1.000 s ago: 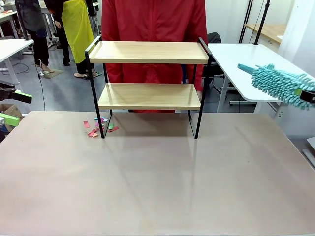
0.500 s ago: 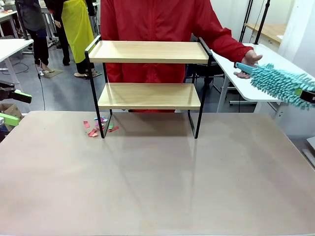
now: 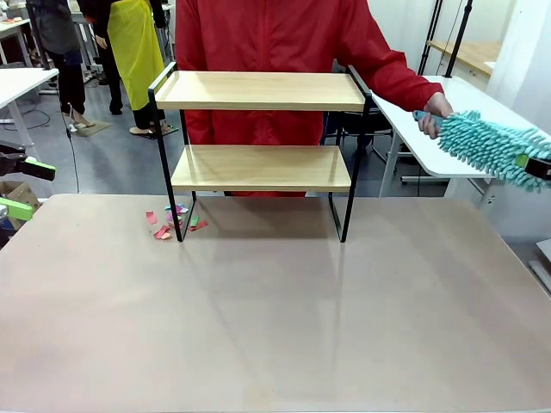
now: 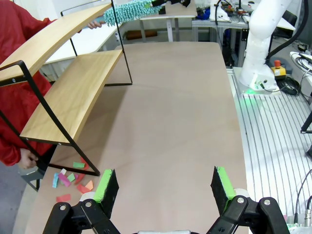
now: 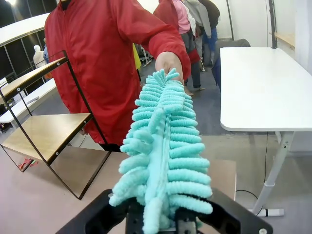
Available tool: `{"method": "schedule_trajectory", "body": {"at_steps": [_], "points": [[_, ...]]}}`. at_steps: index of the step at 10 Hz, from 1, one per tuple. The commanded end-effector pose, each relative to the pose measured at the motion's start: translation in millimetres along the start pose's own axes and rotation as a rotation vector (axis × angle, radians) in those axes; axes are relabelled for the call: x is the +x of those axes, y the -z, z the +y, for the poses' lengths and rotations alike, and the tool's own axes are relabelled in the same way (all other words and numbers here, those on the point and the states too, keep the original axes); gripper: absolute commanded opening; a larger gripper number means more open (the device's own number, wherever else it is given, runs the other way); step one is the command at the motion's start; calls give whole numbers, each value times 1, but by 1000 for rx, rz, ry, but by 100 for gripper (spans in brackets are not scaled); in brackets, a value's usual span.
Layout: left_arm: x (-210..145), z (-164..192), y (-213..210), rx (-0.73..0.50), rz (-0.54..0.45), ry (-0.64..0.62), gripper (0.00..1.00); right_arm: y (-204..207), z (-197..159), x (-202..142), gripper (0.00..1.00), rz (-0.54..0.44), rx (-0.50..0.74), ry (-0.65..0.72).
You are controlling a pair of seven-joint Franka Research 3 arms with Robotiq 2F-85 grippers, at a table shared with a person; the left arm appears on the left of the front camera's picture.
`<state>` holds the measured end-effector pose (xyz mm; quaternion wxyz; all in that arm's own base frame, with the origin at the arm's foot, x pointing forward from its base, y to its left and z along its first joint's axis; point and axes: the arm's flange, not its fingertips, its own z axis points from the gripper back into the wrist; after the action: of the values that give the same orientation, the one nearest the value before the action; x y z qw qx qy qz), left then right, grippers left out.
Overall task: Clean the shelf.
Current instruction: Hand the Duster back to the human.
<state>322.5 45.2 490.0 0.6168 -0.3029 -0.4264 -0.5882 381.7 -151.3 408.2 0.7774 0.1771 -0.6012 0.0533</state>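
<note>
The left hand point(image 4: 163, 187) hangs above the desk point(image 4: 185, 122) with its two green-padded fingers point(image 4: 105, 185) spread wide and nothing between them. The right hand point(image 3: 538, 168) sits at the far right, its jaws either side of the tip of a teal duster point(image 5: 163, 161); whether they are pressing on it cannot be made out. The person's hand point(image 3: 433, 112), arm outstretched in a red sleeve point(image 3: 392, 73), is closed around the duster's opposite end.
</note>
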Motion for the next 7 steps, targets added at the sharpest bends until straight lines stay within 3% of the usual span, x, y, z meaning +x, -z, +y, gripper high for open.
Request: {"method": "schedule_trajectory", "body": {"at_steps": [1,2,3,5,6,7], "points": [[2,1,1,9,-28,10,100,0,0,0,65,0,0,0],[2,1,1,9,-28,10,100,-3,2,2,71,-3,6,-12],[2,1,1,9,-28,10,100,-2,2,5,100,-2,6,-8],[2,1,1,9,-28,10,100,-7,6,20,100,-16,17,12],[2,1,1,9,-28,10,100,-11,4,36,95,-43,31,50],[2,1,1,9,-28,10,100,-19,3,53,100,-70,44,72]]}}
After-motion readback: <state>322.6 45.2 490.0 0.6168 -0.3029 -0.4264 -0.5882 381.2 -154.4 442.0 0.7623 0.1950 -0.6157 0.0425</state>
